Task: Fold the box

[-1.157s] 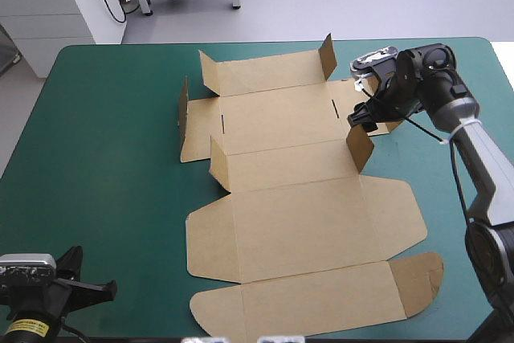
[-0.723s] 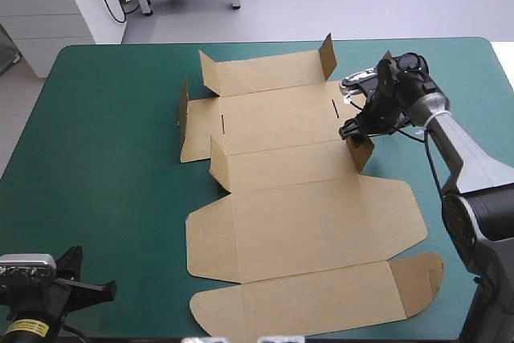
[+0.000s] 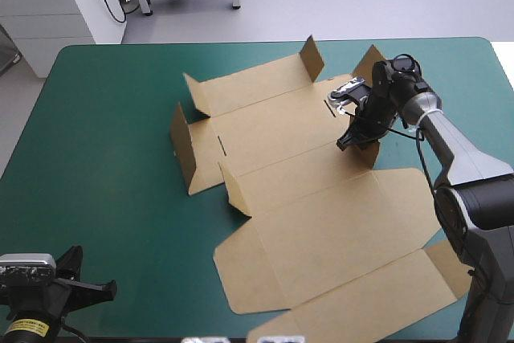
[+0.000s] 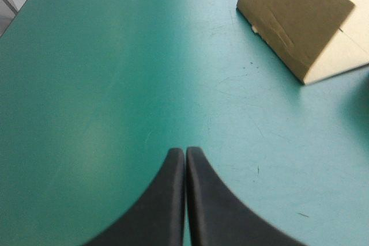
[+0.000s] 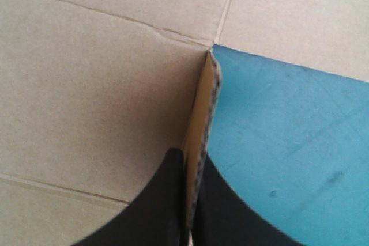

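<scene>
Right gripper (image 3: pixel 358 132) clamps a raised side flap (image 5: pixel 199 108) of the box (image 3: pixel 321 222), sprawled mid-table, mostly flat. Left gripper (image 4: pixel 185 152) idles, pinched on nothing. Wall-raising step; next, I'd say, swing that flap inward along its crease.

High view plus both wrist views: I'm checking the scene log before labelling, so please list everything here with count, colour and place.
Cut sheet of brown board (the box): one, brown, spread across the table's middle and right, mostly flat, several small flaps raised.
Table with teal-green cover: one, teal-green, under everything.
Left gripper: one, black fingers, shut, over bare cover at the near-left corner.
Right gripper: one, black fingers, shut on the box, pinching a raised flap at its right side.
</scene>
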You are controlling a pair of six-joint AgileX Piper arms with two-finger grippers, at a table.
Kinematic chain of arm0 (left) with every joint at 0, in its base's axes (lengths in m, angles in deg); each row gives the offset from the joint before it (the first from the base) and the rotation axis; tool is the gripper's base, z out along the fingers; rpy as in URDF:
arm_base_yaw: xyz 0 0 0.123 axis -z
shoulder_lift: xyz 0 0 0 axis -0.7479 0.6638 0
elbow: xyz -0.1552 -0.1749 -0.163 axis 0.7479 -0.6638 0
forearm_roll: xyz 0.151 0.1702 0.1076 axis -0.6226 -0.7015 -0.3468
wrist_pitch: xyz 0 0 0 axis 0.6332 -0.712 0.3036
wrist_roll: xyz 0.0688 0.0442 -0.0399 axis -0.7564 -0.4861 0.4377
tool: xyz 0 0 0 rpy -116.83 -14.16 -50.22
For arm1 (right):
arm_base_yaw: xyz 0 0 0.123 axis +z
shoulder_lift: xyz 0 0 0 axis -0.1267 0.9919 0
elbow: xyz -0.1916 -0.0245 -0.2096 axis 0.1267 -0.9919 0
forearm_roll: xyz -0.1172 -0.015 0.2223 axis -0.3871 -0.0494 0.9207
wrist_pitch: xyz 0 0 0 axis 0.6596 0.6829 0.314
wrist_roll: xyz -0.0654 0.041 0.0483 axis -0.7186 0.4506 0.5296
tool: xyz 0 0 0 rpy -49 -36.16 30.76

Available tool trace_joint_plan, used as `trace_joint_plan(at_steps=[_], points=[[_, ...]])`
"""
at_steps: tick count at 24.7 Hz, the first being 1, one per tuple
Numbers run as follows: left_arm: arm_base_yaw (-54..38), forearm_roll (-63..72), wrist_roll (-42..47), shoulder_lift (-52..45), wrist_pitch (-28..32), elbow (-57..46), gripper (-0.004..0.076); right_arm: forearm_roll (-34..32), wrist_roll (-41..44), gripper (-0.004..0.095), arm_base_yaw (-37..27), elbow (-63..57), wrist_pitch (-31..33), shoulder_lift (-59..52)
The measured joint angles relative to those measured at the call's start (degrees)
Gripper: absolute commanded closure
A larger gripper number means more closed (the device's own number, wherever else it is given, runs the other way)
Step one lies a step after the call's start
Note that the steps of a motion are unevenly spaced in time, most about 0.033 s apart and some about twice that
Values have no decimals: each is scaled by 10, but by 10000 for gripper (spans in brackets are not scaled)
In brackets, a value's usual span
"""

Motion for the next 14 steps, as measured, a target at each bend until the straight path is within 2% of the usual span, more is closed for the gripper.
trace_joint_plan(at_steps=[6,14], points=[[0,0,0,0,0,0,731,8,-142,929,0,55,10,0],[0,0,0,0,0,0,731,74,-249,929,25,109,-6,0]])
